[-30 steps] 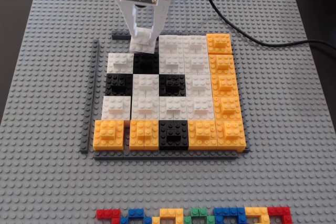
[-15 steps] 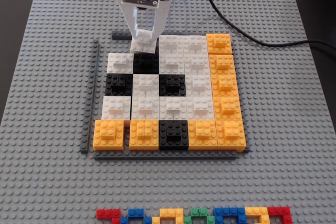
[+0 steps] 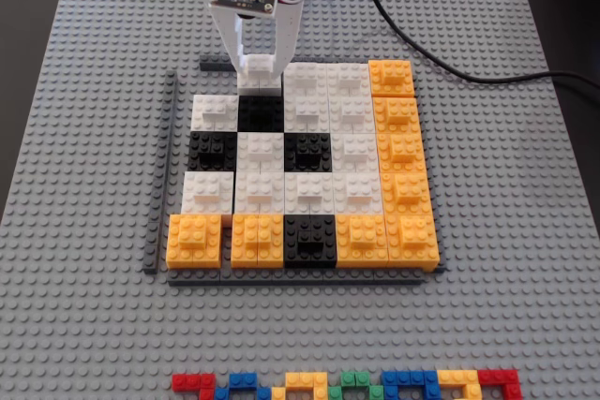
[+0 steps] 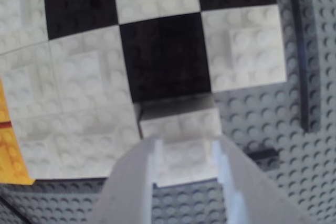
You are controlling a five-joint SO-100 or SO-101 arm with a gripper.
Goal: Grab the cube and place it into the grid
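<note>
My gripper (image 4: pixel 184 153) grips the cube (image 4: pixel 181 129) at the grid's (image 3: pixel 405 259) far edge; next I'd press it down, I think.

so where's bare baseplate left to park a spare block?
Widest free strips: right of the orange column, and left of the long dark strip. Also free: between the grid and the row of small bricks. Crowded: the grid's far edge, where the hand holds the cube by the cable.
</note>
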